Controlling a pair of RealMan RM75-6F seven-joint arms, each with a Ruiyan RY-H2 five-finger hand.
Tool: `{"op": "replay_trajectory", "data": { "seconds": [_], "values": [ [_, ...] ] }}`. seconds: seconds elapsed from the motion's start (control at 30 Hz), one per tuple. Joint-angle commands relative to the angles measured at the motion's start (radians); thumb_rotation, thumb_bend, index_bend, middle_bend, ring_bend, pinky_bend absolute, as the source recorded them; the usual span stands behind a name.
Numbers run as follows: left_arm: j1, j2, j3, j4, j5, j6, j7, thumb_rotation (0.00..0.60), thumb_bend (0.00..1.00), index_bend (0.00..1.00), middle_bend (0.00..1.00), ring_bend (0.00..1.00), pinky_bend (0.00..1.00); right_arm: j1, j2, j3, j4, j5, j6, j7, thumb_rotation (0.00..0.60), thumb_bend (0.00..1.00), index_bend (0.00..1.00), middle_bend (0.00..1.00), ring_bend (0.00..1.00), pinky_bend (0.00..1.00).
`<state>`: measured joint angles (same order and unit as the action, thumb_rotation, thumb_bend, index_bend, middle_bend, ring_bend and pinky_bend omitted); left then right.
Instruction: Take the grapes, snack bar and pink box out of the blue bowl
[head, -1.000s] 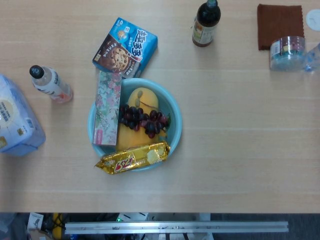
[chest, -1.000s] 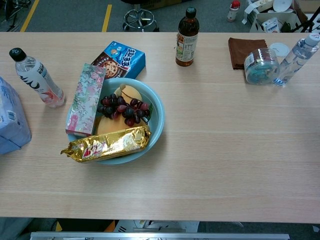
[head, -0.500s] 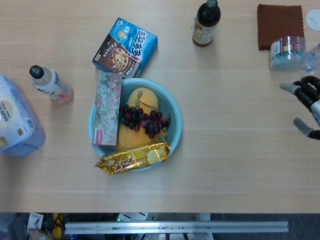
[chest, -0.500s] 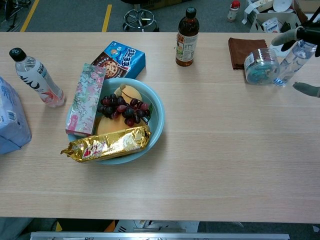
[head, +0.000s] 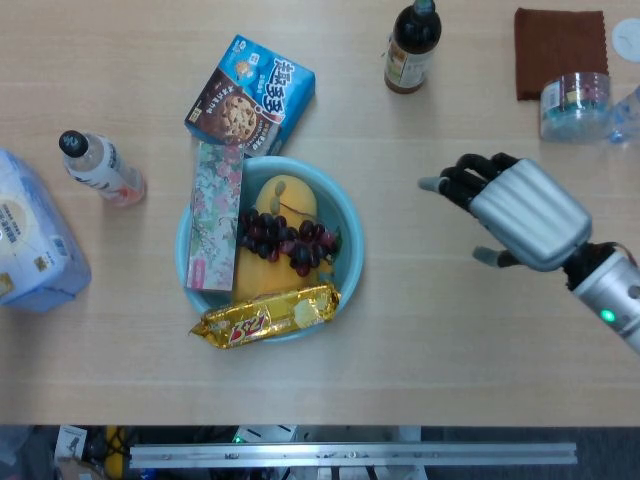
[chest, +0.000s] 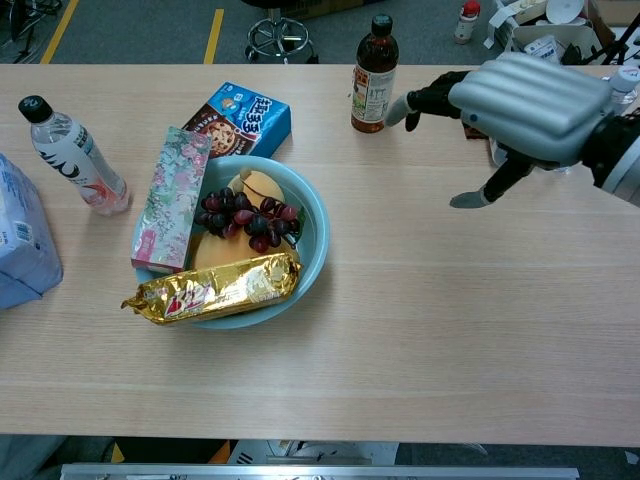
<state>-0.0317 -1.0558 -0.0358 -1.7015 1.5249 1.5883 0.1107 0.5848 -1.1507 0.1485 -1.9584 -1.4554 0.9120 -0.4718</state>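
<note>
The blue bowl (head: 346, 238) (chest: 313, 232) sits left of the table's middle. Dark grapes (head: 285, 238) (chest: 245, 219) lie on yellow fruit inside it. A pink floral box (head: 216, 215) (chest: 172, 197) leans over the bowl's left rim. A gold-wrapped snack bar (head: 266, 315) (chest: 212, 287) lies across the bowl's near rim. My right hand (head: 510, 208) (chest: 510, 100) hovers over the table to the right of the bowl, fingers spread toward it and holding nothing. My left hand shows in neither view.
A cookie box (head: 250, 95) lies just behind the bowl. A clear bottle (head: 100, 167) and a blue-white pack (head: 32, 237) stand at the left. A brown bottle (head: 412, 46), a brown cloth (head: 558, 40) and a round clear container (head: 573, 104) are at the back right.
My right hand has come in from the right edge and moved left toward the bowl, fingers still spread. The bowl and its contents have not moved.
</note>
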Motion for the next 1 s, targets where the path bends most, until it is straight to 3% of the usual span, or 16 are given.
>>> {"op": "replay_trajectory", "data": {
  "seconds": [0.03, 0.53, 1.0],
  "values": [
    [0.006, 0.005, 0.002, -0.001, 0.001, 0.007, -0.002, 0.600, 0.30, 0.15, 0.19, 0.14, 0.15, 0.075, -0.084, 0.032, 0.015, 0.095, -0.060, -0.092, 0.600, 0.00, 0.23, 0.33, 0.26, 0.44],
    [0.035, 0.026, 0.001, 0.015, -0.009, 0.032, -0.046, 0.600, 0.30, 0.15, 0.19, 0.14, 0.15, 0.323, -0.387, 0.056, 0.154, 0.388, -0.083, -0.422, 0.600, 0.00, 0.23, 0.33, 0.26, 0.44],
    [0.051, 0.041, -0.006, 0.041, -0.032, 0.035, -0.086, 0.600, 0.30, 0.15, 0.19, 0.14, 0.15, 0.477, -0.580, 0.047, 0.319, 0.534, -0.053, -0.493, 0.600, 0.00, 0.23, 0.33, 0.26, 0.44]
  ]
}}
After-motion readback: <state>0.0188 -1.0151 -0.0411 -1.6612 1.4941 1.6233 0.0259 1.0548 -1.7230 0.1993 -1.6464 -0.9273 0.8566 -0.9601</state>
